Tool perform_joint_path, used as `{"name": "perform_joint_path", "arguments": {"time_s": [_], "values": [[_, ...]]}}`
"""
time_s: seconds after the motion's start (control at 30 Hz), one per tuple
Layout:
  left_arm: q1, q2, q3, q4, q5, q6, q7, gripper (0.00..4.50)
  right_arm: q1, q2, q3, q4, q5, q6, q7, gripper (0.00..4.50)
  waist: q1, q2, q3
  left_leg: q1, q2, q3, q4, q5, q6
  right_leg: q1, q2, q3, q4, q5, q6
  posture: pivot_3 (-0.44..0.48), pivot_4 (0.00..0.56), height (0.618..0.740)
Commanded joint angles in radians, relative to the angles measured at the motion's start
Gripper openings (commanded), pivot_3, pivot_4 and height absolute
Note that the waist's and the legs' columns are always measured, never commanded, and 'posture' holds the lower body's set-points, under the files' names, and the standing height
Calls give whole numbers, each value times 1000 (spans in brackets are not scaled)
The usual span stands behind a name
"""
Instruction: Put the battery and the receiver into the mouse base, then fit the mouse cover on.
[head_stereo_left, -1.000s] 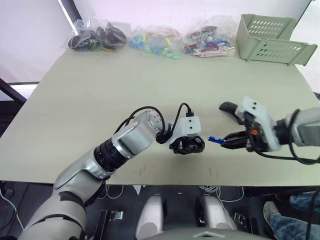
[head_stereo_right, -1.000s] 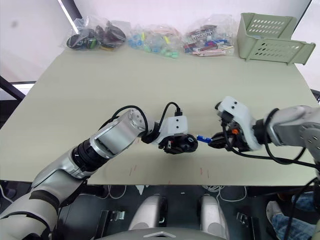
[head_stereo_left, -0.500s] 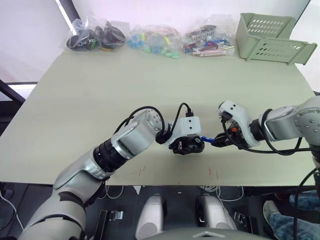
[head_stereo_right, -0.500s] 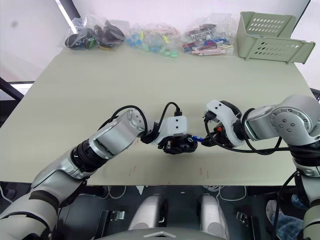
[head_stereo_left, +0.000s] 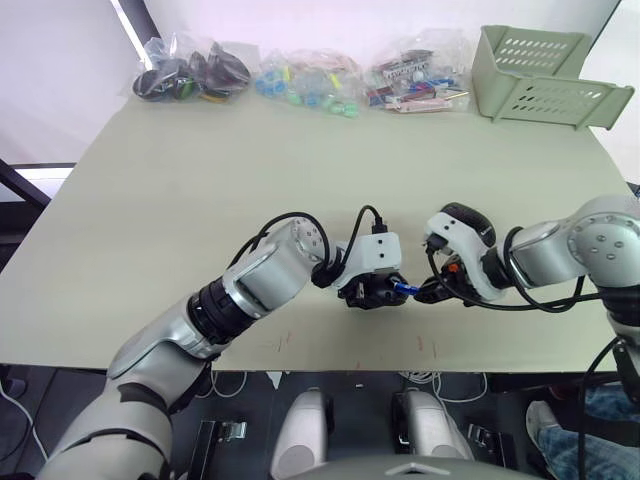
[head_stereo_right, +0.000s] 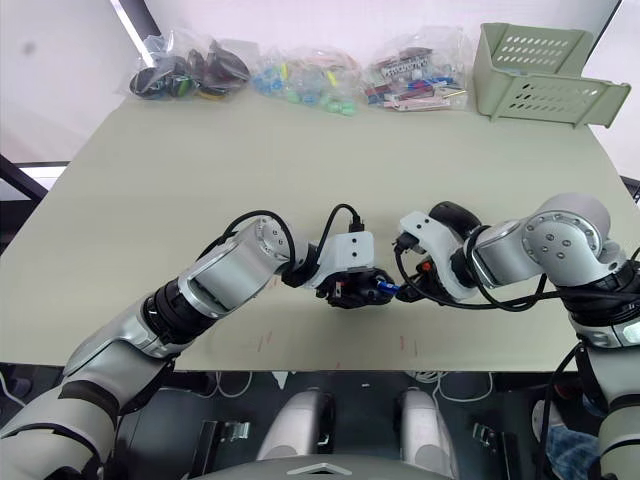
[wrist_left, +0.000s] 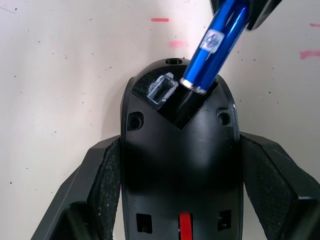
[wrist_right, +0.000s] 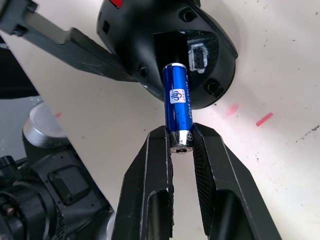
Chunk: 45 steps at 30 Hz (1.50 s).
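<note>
The right gripper (wrist_right: 181, 145) is clenched on the tail of the battery (wrist_right: 177, 102), whose leading end sits at the mouth of the open slot in the mouse base (wrist_left: 180, 165). The left gripper (wrist_left: 175, 200) clamps that base by its 2 flanks, near the table's (head_stereo_left: 200, 170) front edge. To seat it well, lower the battery's angle until it lies along the slot, then push gently; the base must not twist.

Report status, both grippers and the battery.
Left gripper shut on mouse base. Right gripper shut on battery, its tip at the base's open slot, not seated. Nothing blocking the slot.
</note>
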Motion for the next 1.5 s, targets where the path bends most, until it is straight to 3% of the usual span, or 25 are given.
{"name": "perform_joint_path", "arguments": {"time_s": [0.03, 0.43, 0.7, 0.77, 0.9, 1.0, 1.07, 1.2, 1.37, 1.5], "values": [[26, -8, -42, 21, 20, 21, 8, 2938, -29, 25, 5, 14, 29, 6, -45, 55, 0, 0, 0, 0, 0, 0, 0, 0, 0, 0, 0, 0, 0, 0, 0, 0, 150, 740], [32, -26, -44, 7, 21, 42, 17, 2938, -52, 100, 50, 87, 76, 6, -153, 55, -2, 0, 0, 0, 0, 0, 0, 0, 0, 0, 0, 0, 0, 0, 0, 0, 150, 740], [36, -36, -43, 11, 26, 45, 17, 2938, -43, 88, 1, 123, 147, 6, -194, 3638, -5, -1, -1, 1, 0, 0, 0, 0, 0, 1, 0, 0, 0, 0, 0, 0, 150, 740], [37, -39, -42, 14, 27, 43, 18, 2938, -7, 41, -64, 73, 178, 6, -171, 3638, 2, -1, -1, 1, 0, 0, 0, 0, 0, 1, 0, 0, 0, 0, 0, 0, 150, 740], [38, -44, -40, 13, 28, 46, 17, 2938, 150, -58, -169, -199, 92, -100, -66, 3638, 16, -1, -2, -8, -2, -3, 1, 0, 1, -3, 0, -1, -4, 0, 0, 0, 150, 740], [39, -44, -39, 13, 29, 47, 14, 2938, 371, -101, -240, -373, -68, -308, 84, 3638, 19, -2, -2, -11, -3, -7, 2, -1, 3, -3, 0, -4, -5, -1, 3, 0, 150, 740], [41, -43, -39, 12, 29, 47, 12, 2938, 473, -165, -186, -423, -223, -421, 141, 3638, 16, -1, -3, -11, -3, -7, 2, -1, 3, -3, 0, -3, -5, -2, 4, 0, 150, 740], [42, -36, -40, 14, 30, 43, 3, 2938, 712, -116, -227, -446, -389, -689, 313, 3638, 13, -2, -3, -9, -4, -8, 4, -1, 3, -1, 0, -3, -4, -5, 8, 0, 150, 740], [39, -31, -41, 18, 32, 38, -4, 2938, 885, -38, -237, -418, -546, -923, 431, 3638, 12, -2, -4, -9, -3, -9, 7, -1, 3, -1, 1, -3, -1, -5, 8, 0, 150, 740], [37, -29, -44, 20, 33, 35, -8, 2938, 933, 77, -246, -376, -603, -1069, 486, 2485, 13, -2, -4, -9, -3, -9, 8, -1, 3, -1, 1, -3, 0, -5, 8, 0, 150, 740]]}}
